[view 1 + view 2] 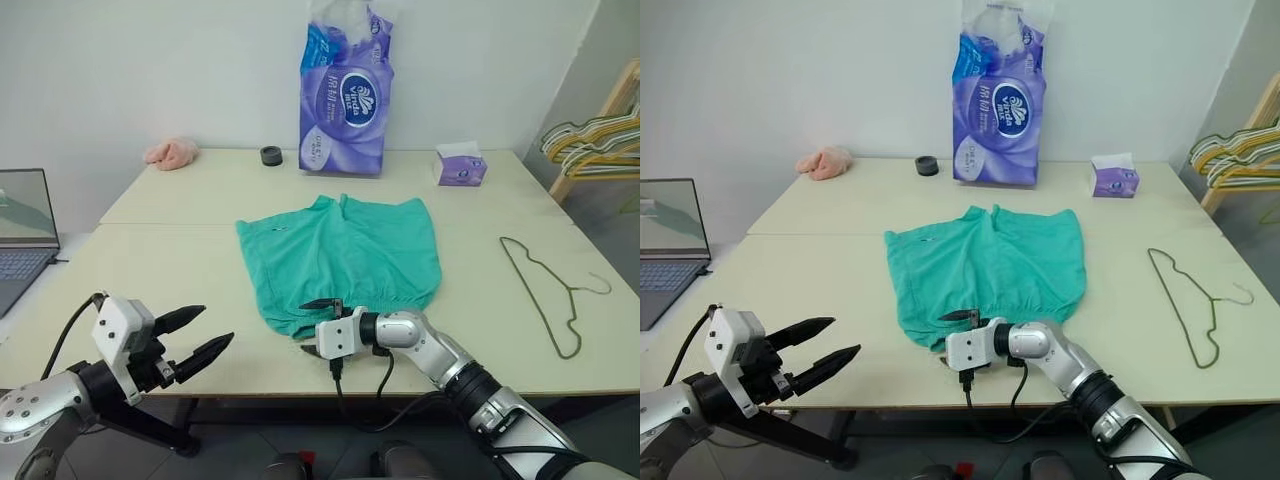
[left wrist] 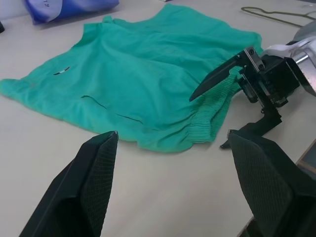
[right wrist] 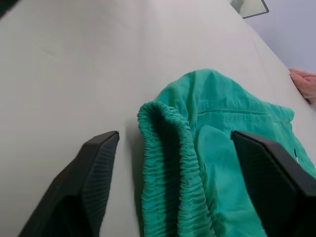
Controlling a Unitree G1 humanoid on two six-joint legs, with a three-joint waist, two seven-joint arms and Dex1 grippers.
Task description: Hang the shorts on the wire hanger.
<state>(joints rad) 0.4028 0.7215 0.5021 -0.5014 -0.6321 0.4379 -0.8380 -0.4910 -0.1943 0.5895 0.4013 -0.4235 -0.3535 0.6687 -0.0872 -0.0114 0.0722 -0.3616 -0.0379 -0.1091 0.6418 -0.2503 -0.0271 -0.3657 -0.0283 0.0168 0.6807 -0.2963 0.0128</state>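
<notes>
A round dark-blue brand emblem sits on the purple tissue pack (image 1: 1000,105), standing behind the shorts (image 1: 985,265); its lettering is too small to read.

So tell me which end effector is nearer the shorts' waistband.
The right. The right end effector straddles the gathered waistband of the shorts at the table's near edge, fingers open around it. The left end effector hovers open, apart from the fabric.

Soft, even room light is falling across the pale tabletop (image 1: 480,200), casting only faint shadows. The nearest black fingers (image 2: 94,187) are blurring slightly.
</notes>
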